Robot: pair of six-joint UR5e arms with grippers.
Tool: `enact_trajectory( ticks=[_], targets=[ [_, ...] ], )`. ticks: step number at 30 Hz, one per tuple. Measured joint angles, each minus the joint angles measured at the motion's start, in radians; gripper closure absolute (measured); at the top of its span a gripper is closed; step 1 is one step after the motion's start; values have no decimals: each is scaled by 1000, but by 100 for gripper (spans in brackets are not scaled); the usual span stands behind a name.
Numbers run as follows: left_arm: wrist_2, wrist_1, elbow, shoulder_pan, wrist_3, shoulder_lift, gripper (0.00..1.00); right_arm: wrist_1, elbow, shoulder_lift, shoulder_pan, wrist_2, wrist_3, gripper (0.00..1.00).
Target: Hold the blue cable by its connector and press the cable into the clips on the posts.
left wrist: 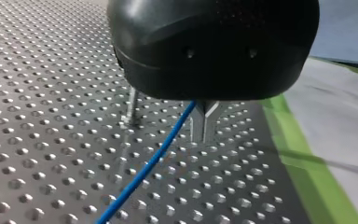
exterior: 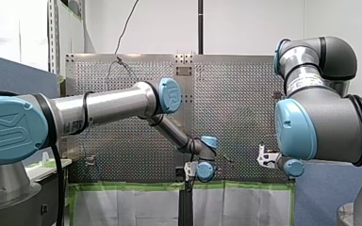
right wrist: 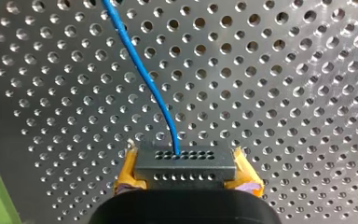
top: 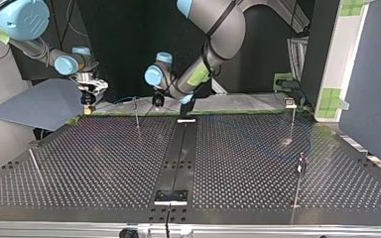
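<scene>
Two grips matter here. My right gripper has its yellow-padded fingers clenched on the dark connector, one pad at each end. The blue cable leaves the connector's middle and runs off over the desk. My left gripper hangs low over the desk with its thin metal fingers pressed together. The cable runs up just beside them and under the black body; I cannot tell whether it is pinched or only touching.

The step in hand looks like seating the cable at the nearest post, which in the top view stands between the two grippers. To do it well, the connector hold should not slip or twist, and the stretch between the grippers should be drawn just taut. The cable then needs lining up over the post's top before a straight push down — a slack or slanted run would likely slide off.

Other thin posts stand well apart: one at the top view's right with a small block on top, another nearer that camera, and a leaning one at the left. Green tape edges the desk and a grey sheet lies beyond its corner. The slim nearest post is the main thing in the way — a sideways knock could bend it.
</scene>
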State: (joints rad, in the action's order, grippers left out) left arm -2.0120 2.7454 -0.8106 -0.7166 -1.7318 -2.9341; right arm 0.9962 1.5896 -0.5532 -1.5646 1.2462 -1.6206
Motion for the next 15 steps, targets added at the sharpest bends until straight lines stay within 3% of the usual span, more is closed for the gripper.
enact_trajectory(
  ticks=[5, 15],
  targets=[
    [-2, 14, 41, -4, 0, 0, 100, 2, -4, 0, 1, -2, -5, 100],
    [-1, 19, 60, 2, 0, 11, 100, -2, -35, 0, 17, 1, -37, 100]
  ],
)
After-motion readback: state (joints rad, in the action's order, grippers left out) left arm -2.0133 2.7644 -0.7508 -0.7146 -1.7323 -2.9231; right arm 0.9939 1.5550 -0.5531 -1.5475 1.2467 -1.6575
